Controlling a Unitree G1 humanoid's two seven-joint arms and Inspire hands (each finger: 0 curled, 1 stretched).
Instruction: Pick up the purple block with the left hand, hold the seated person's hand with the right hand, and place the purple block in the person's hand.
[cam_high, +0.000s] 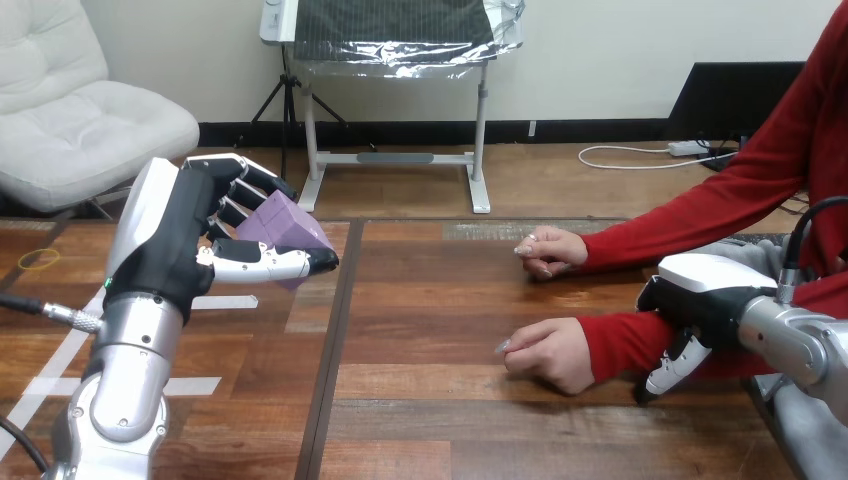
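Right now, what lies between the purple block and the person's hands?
Head view: only bare table between the purple block, in the left hand, and the person's hands.

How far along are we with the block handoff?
Done: the left hand holds the purple block above the table. In hand: the right hand is at the person's nearer forearm; grip unclear. Left: the person's nearer hand is closed, without the block.
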